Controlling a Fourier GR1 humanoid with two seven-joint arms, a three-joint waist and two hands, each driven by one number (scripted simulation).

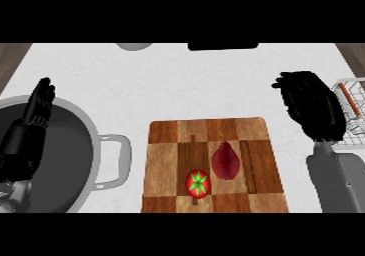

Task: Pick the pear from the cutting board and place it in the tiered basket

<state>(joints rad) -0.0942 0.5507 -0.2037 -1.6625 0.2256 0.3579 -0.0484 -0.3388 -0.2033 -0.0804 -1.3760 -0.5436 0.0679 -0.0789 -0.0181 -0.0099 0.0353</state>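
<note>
Chequered brown wood makes up the rectangular cutting board (177, 150) that lies low in the middle of the white speckled counter (177, 85). On it the dark red, teardrop-shaped pear (227, 161) lies towards the board's right half, narrow end pointing away from the robot. Just beside it, nearer the front edge and to its left, sits a small round red fruit with a green star on top (198, 183); whether the two touch cannot be told. The black right hand (312, 105) hangs over bare counter to the right of the board, well apart from the pear, fingers close together and bent, holding nothing. Just beyond it, at the right edge, stands the white wire tiered basket (355, 107), with a thin orange strip showing among its wires. The black left hand (26, 130) rests open at the left edge, fingers straight and pointing up, above a large grey metal pot (70, 155) with a loop handle that faces the board.
</note>
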